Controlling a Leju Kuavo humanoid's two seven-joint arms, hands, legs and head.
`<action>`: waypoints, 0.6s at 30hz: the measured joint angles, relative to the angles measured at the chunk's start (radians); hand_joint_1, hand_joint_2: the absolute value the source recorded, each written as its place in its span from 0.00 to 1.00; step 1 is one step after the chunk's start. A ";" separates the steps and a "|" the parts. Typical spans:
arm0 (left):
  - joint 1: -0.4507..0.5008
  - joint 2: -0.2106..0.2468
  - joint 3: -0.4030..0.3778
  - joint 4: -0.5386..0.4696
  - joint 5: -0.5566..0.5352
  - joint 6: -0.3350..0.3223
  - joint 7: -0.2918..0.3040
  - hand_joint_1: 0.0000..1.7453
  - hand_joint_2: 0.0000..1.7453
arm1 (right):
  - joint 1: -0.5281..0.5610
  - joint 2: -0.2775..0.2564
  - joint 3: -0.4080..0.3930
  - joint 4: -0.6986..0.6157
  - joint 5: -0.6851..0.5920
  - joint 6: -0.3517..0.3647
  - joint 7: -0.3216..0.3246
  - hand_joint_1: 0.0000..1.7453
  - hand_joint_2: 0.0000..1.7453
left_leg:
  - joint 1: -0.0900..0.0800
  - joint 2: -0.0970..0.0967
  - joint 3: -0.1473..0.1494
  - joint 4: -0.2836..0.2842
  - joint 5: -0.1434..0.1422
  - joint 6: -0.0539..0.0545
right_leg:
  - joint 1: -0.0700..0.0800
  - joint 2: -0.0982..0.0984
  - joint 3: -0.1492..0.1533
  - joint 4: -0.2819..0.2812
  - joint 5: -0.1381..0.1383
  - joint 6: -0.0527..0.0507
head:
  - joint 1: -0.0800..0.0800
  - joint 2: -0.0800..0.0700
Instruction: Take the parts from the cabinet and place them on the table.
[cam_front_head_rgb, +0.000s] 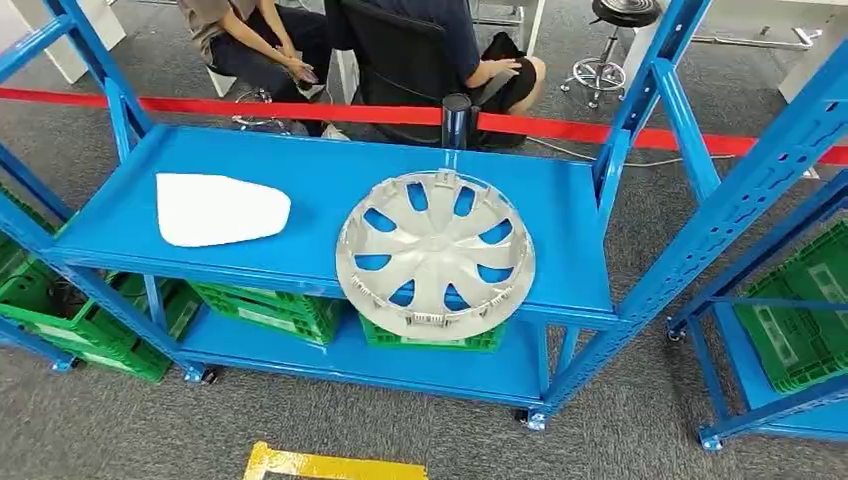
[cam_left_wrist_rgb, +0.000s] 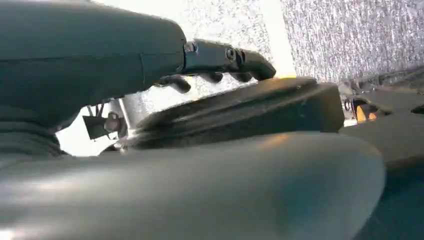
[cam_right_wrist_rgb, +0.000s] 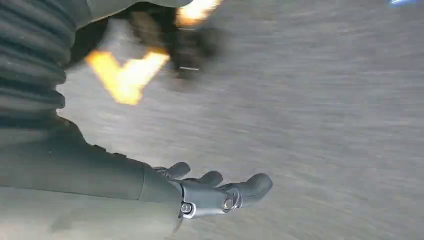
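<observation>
A silver wheel cover (cam_front_head_rgb: 435, 254) lies flat on the top shelf of the blue cabinet (cam_front_head_rgb: 300, 175), its near rim overhanging the front edge. A white flat part (cam_front_head_rgb: 220, 209) lies to its left on the same shelf. In the left wrist view my left hand (cam_left_wrist_rgb: 220, 62) hangs beside my body over the grey floor, fingers slightly bent and holding nothing. In the right wrist view my right hand (cam_right_wrist_rgb: 220, 192) also hangs over the floor, fingers extended and apart, empty. Both hands are far from the parts.
Green crates (cam_front_head_rgb: 270, 310) sit on the cabinet's lower shelf and to its left (cam_front_head_rgb: 60, 310). A second blue rack (cam_front_head_rgb: 790, 330) with a green crate stands at right. Red tape (cam_front_head_rgb: 600, 130) runs behind, with two seated people (cam_front_head_rgb: 400, 50) beyond. Yellow floor marking (cam_front_head_rgb: 330, 465) lies near me.
</observation>
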 joint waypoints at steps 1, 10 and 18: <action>0.001 -0.003 0.001 0.000 0.013 0.014 -0.012 0.00 0.00 | -0.002 -0.025 -0.015 0.026 -0.012 -0.001 -0.064 0.00 1.00 | 0.000 -0.001 0.000 0.000 0.000 0.000 | 0.000 -0.001 0.010 0.000 0.000 0.000 | -0.003 0.000; 0.013 -0.024 0.013 0.004 0.058 0.063 -0.044 0.00 0.00 | 0.134 -0.083 -0.524 -0.192 1.218 -0.001 -0.102 0.00 1.00 | 0.001 -0.010 -0.019 -0.001 0.000 0.004 | 0.000 -0.009 0.019 -0.007 -0.001 0.006 | 0.007 0.000; 0.015 -0.026 0.018 0.008 0.066 0.072 -0.044 0.00 0.00 | 0.193 -0.034 -0.762 -0.511 1.156 -0.003 -0.065 0.00 1.00 | 0.000 -0.009 -0.018 -0.001 0.001 0.006 | 0.000 -0.008 0.020 -0.006 0.000 0.007 | 0.006 0.000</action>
